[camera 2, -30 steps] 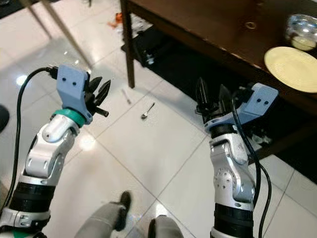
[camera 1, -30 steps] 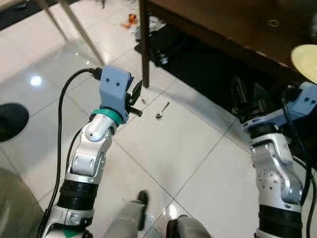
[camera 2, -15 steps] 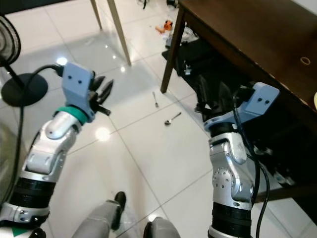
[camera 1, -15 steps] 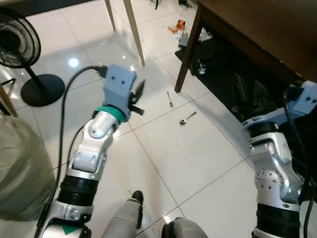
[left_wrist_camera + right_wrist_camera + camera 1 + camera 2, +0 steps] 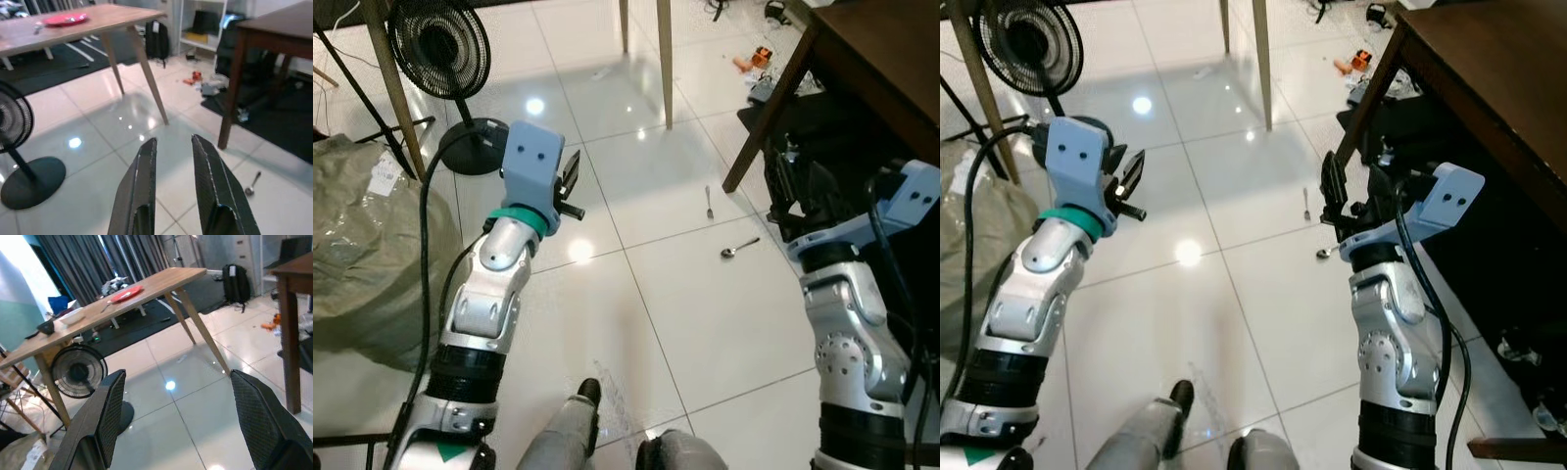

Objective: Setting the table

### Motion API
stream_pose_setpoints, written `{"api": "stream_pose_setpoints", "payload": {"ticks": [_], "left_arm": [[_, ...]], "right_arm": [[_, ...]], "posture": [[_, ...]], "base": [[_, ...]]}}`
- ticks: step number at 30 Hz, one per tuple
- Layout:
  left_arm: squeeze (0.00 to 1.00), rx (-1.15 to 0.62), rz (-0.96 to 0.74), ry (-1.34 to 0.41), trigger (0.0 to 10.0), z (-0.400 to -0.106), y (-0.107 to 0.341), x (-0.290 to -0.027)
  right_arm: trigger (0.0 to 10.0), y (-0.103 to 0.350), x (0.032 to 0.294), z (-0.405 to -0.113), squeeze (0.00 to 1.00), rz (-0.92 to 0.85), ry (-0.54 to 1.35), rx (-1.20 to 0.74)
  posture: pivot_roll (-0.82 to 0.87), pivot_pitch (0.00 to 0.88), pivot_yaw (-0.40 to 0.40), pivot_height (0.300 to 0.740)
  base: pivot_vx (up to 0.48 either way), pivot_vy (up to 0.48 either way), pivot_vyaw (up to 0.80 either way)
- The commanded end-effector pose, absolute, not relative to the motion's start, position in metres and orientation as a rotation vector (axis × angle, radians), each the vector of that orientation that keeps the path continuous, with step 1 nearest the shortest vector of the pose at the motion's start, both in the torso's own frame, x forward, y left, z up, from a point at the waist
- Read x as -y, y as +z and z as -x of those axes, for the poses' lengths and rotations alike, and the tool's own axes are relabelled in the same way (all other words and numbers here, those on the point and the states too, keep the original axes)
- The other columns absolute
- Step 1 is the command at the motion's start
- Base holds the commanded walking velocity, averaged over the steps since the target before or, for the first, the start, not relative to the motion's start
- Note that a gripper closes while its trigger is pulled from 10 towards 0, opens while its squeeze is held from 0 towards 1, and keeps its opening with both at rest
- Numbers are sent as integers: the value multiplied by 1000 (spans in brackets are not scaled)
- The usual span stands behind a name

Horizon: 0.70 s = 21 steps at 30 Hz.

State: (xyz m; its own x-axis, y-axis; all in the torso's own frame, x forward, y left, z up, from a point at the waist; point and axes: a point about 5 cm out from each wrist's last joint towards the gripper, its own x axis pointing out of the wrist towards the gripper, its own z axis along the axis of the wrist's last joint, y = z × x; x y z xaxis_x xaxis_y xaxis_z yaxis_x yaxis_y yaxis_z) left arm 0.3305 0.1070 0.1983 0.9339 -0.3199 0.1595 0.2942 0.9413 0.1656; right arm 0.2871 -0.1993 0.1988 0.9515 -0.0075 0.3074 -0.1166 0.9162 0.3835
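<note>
the white tiled floor (image 5: 685, 323) is taking up most of the scene, glossy and throwing back ceiling lights. on the right the dark wooden table (image 5: 1489, 88) is running off toward the far right, one leg (image 5: 769, 113) slanting down to the tiles, with black bags and clutter sitting in the shadow under it. far and centre, the pale legs of a light wooden table (image 5: 146, 289) are coming down onto the floor, and a red plate (image 5: 126, 293) is lying on its top. on the far left a black floor fan (image 5: 438, 44) is standing on its round base, and a crumpled grey-green bag (image 5: 352, 245) is slumping just near of it.

out on open tile, left of the dark table's leg, a silver spoon (image 5: 739, 248) is lying flat, bowl toward the near left and handle running to the far right. just beyond it a silver fork (image 5: 709, 203) is lying with its long axis running near to far. the two are close together but not touching.

the left gripper (image 5: 173, 161) is hovering over the floor, fingers a narrow gap apart and empty. the right gripper (image 5: 181, 401) is raised near the dark table, fingers spread wide, gripping nothing.
</note>
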Motion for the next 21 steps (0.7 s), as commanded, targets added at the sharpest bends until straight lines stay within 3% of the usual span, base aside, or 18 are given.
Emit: {"api": "stream_pose_setpoints", "payload": {"ticks": [1,3,21], "left_arm": [[0,152,-148,-282,10000,-332,191,-112],[0,154,-149,-268,10000,-333,191,-113],[0,167,-156,-214,10000,-342,195,-115]], "right_arm": [[10000,192,197,-286,0,-409,60,281],[10000,193,197,-287,0,-405,63,280],[10000,195,207,-287,0,-337,7,296]], "posture": [[112,75,13,740],[113,75,11,740],[106,78,13,740]], "base": [[0,0,763],[0,0,0],[480,0,0]]}}
